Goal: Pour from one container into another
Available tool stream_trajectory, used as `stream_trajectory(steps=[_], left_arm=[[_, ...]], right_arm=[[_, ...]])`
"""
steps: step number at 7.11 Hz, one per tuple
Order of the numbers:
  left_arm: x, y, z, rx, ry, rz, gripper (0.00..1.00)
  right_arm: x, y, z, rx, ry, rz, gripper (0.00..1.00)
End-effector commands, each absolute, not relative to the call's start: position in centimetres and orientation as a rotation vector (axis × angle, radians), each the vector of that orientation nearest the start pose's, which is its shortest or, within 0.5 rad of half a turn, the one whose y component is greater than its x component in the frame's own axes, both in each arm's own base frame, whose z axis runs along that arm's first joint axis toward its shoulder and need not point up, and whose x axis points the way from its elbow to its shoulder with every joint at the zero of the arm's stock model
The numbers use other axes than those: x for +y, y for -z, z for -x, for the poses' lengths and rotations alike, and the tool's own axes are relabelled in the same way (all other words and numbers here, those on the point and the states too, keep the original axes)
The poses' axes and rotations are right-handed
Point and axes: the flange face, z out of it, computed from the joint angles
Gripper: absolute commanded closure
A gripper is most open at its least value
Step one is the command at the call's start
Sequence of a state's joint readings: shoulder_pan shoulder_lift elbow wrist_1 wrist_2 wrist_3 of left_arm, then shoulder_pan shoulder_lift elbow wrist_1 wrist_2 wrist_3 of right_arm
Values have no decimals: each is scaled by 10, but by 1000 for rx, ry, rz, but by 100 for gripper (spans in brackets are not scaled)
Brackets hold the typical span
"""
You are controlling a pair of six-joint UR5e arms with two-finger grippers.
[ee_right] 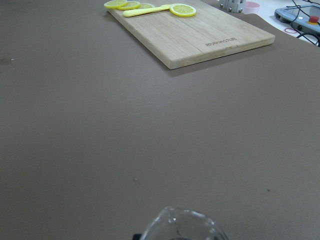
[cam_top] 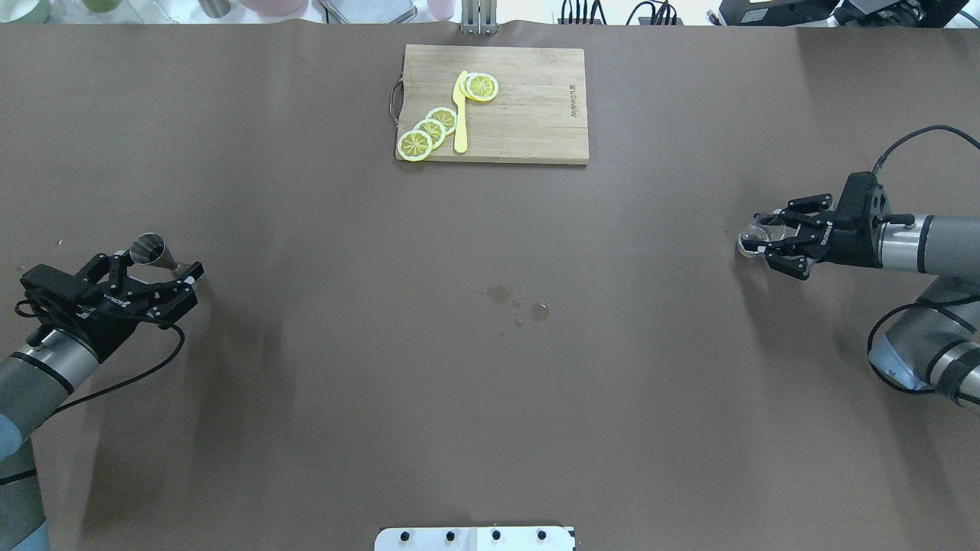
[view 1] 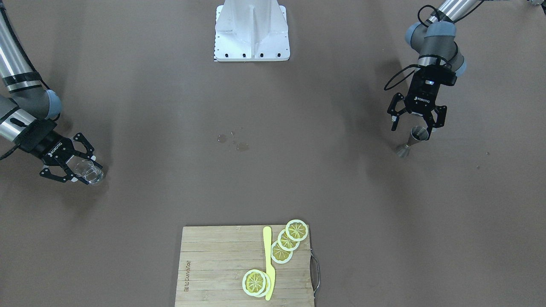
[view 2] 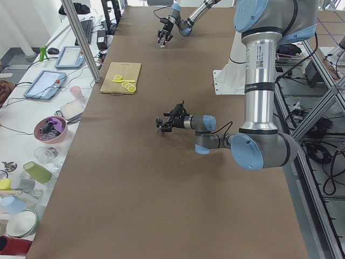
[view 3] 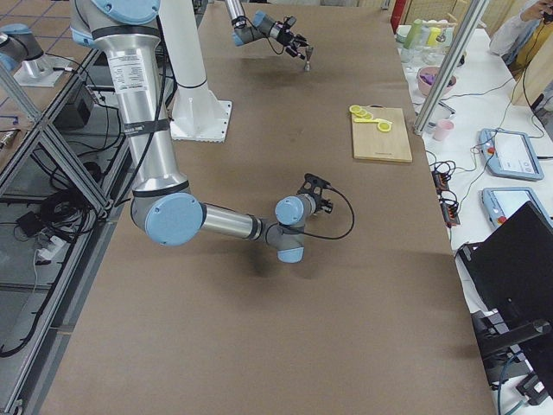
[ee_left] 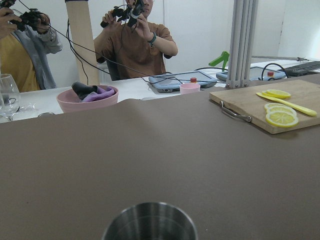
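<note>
**Jigger and glass at opposite ends of the counter**

From overhead we see the two arms far apart on the brown counter (cam_top: pixel 306 398). The left gripper (view 1: pixel 413 127) has its fingers spread wide on either side of a small steel jigger (view 1: pixel 418 134), released rather than clenched. The front-facing view adds that the jigger stands on its lower cone on the counter, nearer one finger than the other. The left wrist camera catches only its round metal rim at the bottom edge. Past the counter it also shows two operators (ee_left: pixel 142 40) and a pink bowl (ee_left: pixel 87 98), which no other close view gives us.

At the other end, the right gripper (view 1: pixel 90 172) holds a clear glass (cam_top: pixel 752 239) low over the counter. Its fingers are drawn in much narrower than the left ones and appear to clamp the glass, though transparency makes the contact hard to confirm. The right wrist view shows just the glass's rim.

Between the arms a few wet drops (cam_top: pixel 499 293) lie at mid-counter. On the far side from the robot, a wooden cutting board (cam_top: pixel 536 115) carries lemon slices (cam_top: pixel 429 130) and a yellow knife (cam_top: pixel 460 115).
</note>
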State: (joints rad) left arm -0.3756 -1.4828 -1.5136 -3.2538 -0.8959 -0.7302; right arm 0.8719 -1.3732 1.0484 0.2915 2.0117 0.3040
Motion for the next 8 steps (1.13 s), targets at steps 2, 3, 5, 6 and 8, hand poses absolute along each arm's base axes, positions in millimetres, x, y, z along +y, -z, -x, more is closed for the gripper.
stream_trajectory(steps=[2, 3, 5, 6, 8], left_arm=[[-329, -541, -311, 902, 145, -1261, 2], [-323, -533, -298, 918, 142, -1260, 1], [-306, -514, -268, 984, 91, -1228, 1], [-307, -497, -265, 993, 98, -1234, 1], [-324, -452, -253, 913, 120, -1235, 1]], right_arm=[[-479, -605, 283, -1046, 644, -1187, 42], [-478, -605, 283, -1049, 639, -1183, 3], [-478, -605, 283, -1050, 638, -1184, 1], [-478, -605, 282, -1049, 639, -1183, 1], [-478, -604, 282, -1051, 641, -1185, 2]])
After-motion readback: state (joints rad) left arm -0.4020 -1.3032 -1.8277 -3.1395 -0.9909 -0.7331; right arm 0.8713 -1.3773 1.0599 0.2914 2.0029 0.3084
